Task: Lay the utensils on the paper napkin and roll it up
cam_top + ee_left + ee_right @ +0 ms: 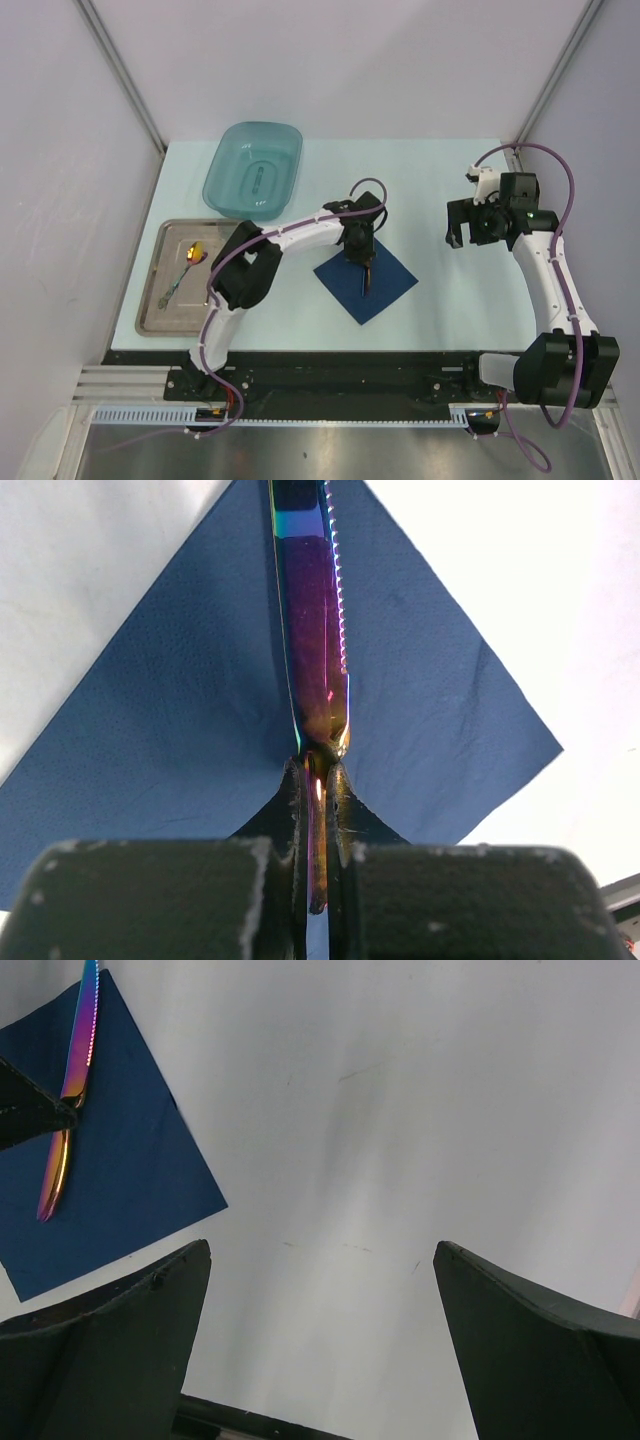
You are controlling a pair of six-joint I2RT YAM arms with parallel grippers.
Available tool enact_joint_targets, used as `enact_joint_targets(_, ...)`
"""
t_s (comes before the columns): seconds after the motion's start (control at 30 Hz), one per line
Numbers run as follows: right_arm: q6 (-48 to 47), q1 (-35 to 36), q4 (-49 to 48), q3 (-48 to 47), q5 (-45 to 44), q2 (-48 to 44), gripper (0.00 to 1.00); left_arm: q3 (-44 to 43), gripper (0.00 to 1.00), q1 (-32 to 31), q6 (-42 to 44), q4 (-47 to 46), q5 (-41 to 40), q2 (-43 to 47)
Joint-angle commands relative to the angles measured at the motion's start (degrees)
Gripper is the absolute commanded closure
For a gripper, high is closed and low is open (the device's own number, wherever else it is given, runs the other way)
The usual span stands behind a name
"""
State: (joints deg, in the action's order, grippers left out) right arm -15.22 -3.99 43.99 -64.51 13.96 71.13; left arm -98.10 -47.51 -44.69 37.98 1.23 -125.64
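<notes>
Napkin (392,280) lies flat w/ knife (315,630) above it, clamped in L gripper (317,780). R gripper (322,1250) spread wide, empty, off to side. Spoon (181,272) in tray (150,326).

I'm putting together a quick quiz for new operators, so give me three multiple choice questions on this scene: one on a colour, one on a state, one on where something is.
1. What colour is the paper napkin?
A dark blue. B white. C red.
2. How is the left hand?
A wide open. B shut on the knife. C shut on nothing.
3. Where is the spoon?
A on the paper napkin. B in the left hand. C in the metal tray.

Answers:
1 A, the sheet under the knife is navy.
2 B, it pinches the knife over the napkin.
3 C, it lies in the tray, well apart from the napkin.
</notes>
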Motion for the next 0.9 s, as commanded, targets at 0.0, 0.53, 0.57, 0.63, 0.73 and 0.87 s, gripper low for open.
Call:
enact_joint_targets(0.0, -0.25, -0.32, 0.4, 0.0, -0.86, -1.17, 0.0, -3.14, 1.0, -0.31, -1.89, -1.24, 0.7, -0.56)
enact_joint_targets(0.53, -0.25, -0.49, 0.48, 0.09, -0.51, -0.65, 0.0, -4.11, 1.0, -0.48, -2.68, -1.5, 1.67, -1.97)
enact_joint_targets(0.57, -0.25, -0.49, 0.49, 0.09, -0.51, -0.73, 0.0, -3.94, 1.0, -0.48, -2.77, -1.59, 1.84, -2.15)
enact_joint_targets(0.63, -0.16, -0.49, 0.4, 0.09, -0.51, -0.65, 0.0, -3.76, 1.0, -0.48, -3.3, -1.77, 1.84, -2.41)
enact_joint_targets(0.73, -0.16, -0.49, 0.75, 0.17, -0.51, -0.73, 0.0, -3.76, 1.0, -0.48, -3.74, -2.12, 2.45, -2.85)
enact_joint_targets(0.87, -0.07, -0.58, 1.19, 0.35, -0.33, -1.08, 0.0, -3.76, 1.0, -0.4, -4.0, -2.2, 2.46, -3.29)
